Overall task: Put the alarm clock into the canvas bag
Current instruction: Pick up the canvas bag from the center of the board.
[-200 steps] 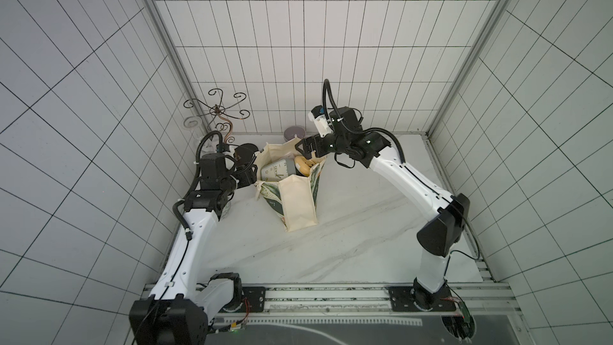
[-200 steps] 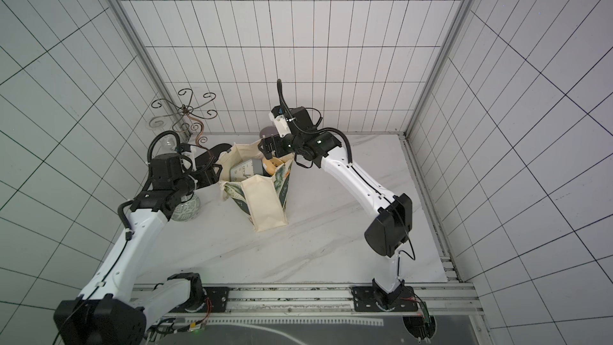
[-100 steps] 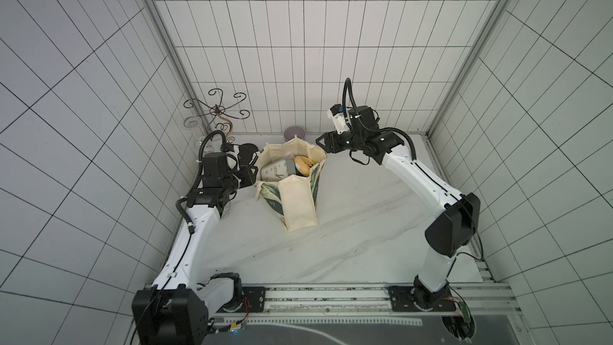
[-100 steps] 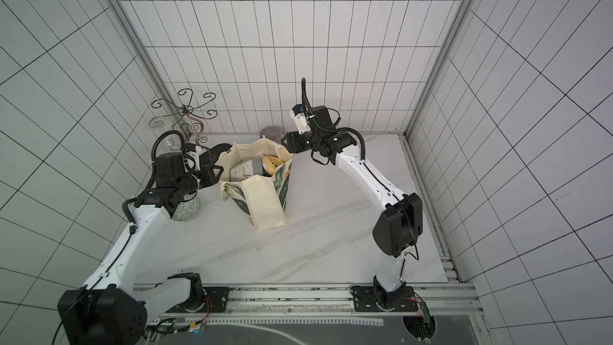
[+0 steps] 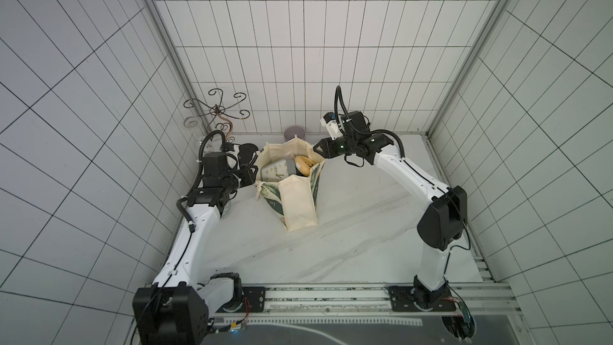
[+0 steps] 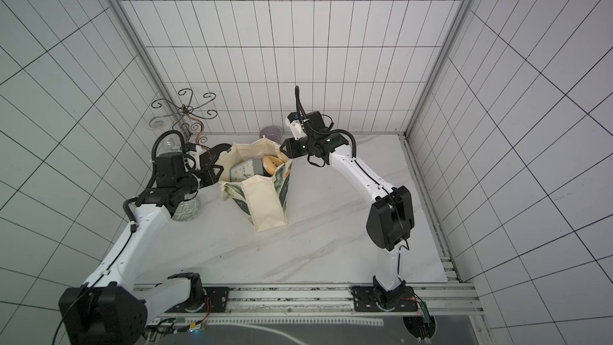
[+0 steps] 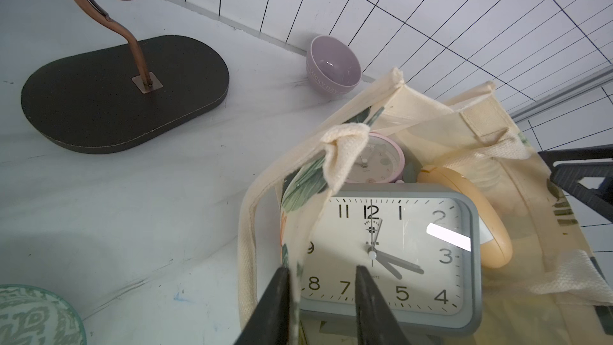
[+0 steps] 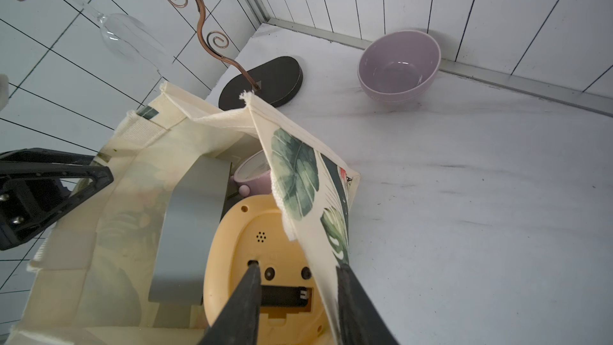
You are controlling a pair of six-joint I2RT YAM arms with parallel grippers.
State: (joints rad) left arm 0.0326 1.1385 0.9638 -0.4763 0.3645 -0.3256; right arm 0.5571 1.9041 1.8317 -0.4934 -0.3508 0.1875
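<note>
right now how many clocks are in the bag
3, all inside the canvas bag: a grey rectangular clock with its face showing, a yellow clock beside it showing its back, and a pink round clock behind them. More could be hidden underneath.

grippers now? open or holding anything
Left gripper: open, astride the rim of the canvas bag.
Right gripper: open, astride the opposite rim.

The left arm (image 5: 202, 224) and the right arm (image 5: 408, 171) have white links, black joint housings and black bases. A black ribbed cable loops over each wrist. The left gripper (image 7: 321, 268) has black, thin, pointed fingers (image 7: 275, 306).
</note>
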